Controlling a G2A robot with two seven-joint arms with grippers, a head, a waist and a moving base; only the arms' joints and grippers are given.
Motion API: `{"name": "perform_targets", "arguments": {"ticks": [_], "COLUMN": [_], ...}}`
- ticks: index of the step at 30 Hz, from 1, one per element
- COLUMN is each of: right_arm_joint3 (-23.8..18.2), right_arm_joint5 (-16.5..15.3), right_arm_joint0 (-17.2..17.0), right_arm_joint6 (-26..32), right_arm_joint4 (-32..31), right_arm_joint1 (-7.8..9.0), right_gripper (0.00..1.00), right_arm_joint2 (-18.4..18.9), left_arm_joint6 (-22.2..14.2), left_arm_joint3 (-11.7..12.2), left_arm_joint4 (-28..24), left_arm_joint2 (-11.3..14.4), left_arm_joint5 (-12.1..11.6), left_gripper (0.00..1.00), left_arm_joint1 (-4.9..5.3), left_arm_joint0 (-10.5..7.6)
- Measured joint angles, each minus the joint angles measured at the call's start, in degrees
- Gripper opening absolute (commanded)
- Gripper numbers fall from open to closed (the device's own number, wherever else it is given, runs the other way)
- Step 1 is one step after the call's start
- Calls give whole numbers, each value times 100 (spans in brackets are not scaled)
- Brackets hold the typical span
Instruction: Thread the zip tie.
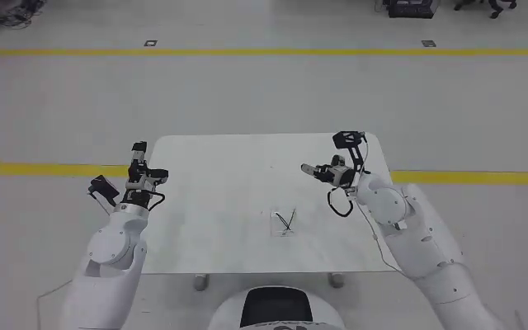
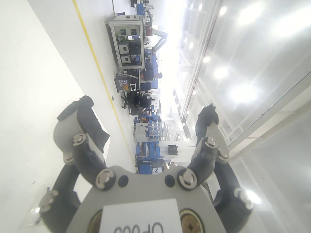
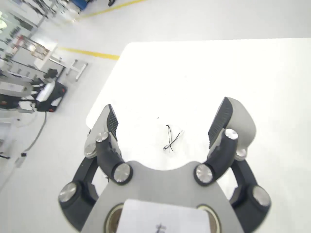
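Observation:
Thin black zip ties [image 1: 286, 221] lie crossed on the white table [image 1: 223, 173], toward its front and a little right of the middle; in the right wrist view the zip ties [image 3: 171, 138] lie on the table well beyond the fingers. My right gripper [image 1: 308, 169] hangs over the table's right part, open and holding nothing, far from the ties; its own view shows my right gripper [image 3: 167, 112] with both pads wide apart. My left gripper [image 1: 138, 148] is at the table's left edge, pointing away. My left gripper [image 2: 145, 109] is open and holds nothing.
The white table [image 3: 218, 69] has rounded corners. A yellow floor line [image 1: 264, 52] runs behind it and another yellow line [image 1: 49, 169] passes level with the table. Workstations and racks [image 2: 128, 44] stand far off in the room.

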Motion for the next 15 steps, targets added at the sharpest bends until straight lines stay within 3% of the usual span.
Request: {"name": "perform_targets", "arguments": {"ticks": [2,12,15], "right_arm_joint3": [42,36,-54], "right_arm_joint5": [-87,-83,-275], "right_arm_joint0": [72,64,216], "right_arm_joint6": [35,24,257], "right_arm_joint4": [-228,-158,-495], "right_arm_joint1": [-5,-4,5], "right_gripper": [100,100,100], "right_arm_joint2": [-108,-96,-308], "left_arm_joint6": [0,0,0], "left_arm_joint3": [0,0,0], "left_arm_joint4": [0,0,0], "left_arm_joint2": [0,0,0], "left_arm_joint5": [0,0,0], "left_gripper": [100,100,100], "left_arm_joint1": [0,0,0], "left_arm_joint0": [0,0,0]}}
